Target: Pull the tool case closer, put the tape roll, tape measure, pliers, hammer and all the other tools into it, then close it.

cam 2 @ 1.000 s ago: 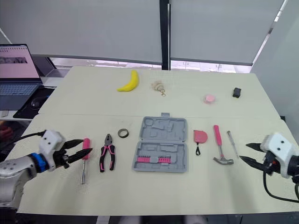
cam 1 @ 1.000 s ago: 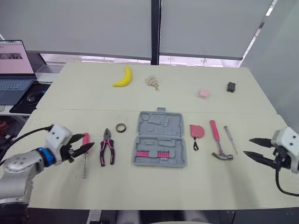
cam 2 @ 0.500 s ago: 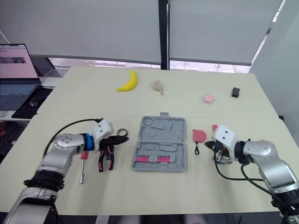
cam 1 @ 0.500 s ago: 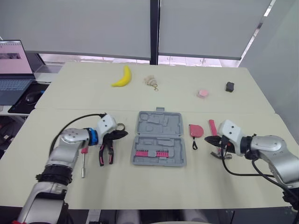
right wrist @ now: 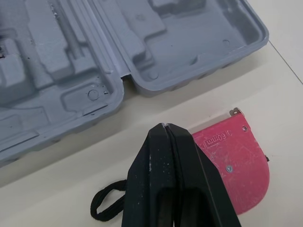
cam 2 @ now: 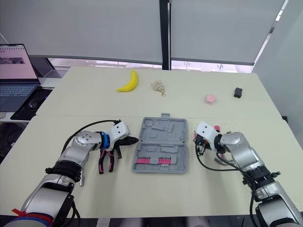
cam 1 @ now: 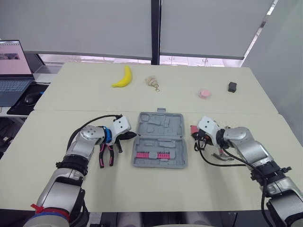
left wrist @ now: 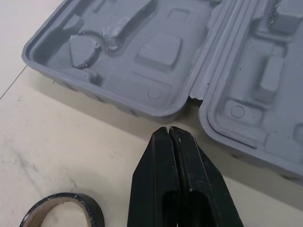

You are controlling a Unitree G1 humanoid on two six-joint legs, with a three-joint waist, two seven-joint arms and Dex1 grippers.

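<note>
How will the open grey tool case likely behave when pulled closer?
It probably slides easily: the tool case looks like thin moulded plastic lying flat on the smooth table. Its two halves join at a hinge, so a one-sided pull may fold or twist it. The shut left hand and right hand flank that hinge.

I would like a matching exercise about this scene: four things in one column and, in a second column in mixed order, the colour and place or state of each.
Things:
1. tool case
2. tape measure
3. banana
4. pliers

Descriptions:
A. yellow, lying far behind the others
B. grey, lying open
C. pink and black handles, on the left of the case
D. pink body with a black loop strap, on the right of the case

Pairs: 1-B, 2-D, 3-A, 4-C
</note>
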